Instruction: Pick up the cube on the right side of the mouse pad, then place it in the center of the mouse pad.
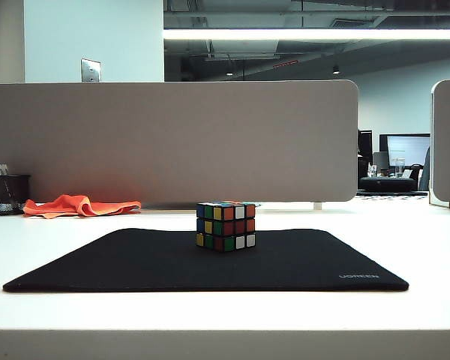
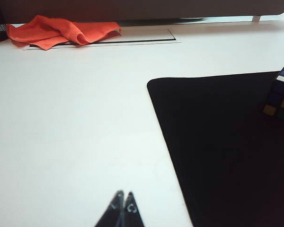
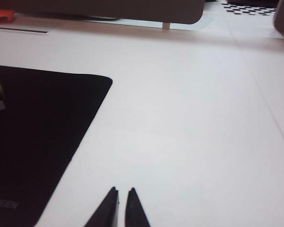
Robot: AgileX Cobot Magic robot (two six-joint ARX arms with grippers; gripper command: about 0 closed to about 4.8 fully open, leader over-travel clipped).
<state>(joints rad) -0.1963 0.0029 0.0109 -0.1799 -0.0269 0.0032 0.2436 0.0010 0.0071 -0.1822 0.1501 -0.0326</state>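
**Cube on the pad, both arms pulled back**

Now, my main worry is disturbing a cube (image 1: 226, 226) that already sits upright near the middle of the mouse pad (image 1: 135, 262), slightly toward its far edge. Any further reach from either side could nudge or tip it, since it stands free with nothing bracing it.

The left gripper (image 2: 122, 201) hangs over bare table (image 2: 75, 123) beside the pad's left edge, tips pressed together and empty. The right gripper (image 3: 121, 196) hovers over the table off the pad's right side, tips nearly together, carrying nothing.

The cube looks intact: black frame, scrambled stickers, square on the fabric. I judge the placement done.
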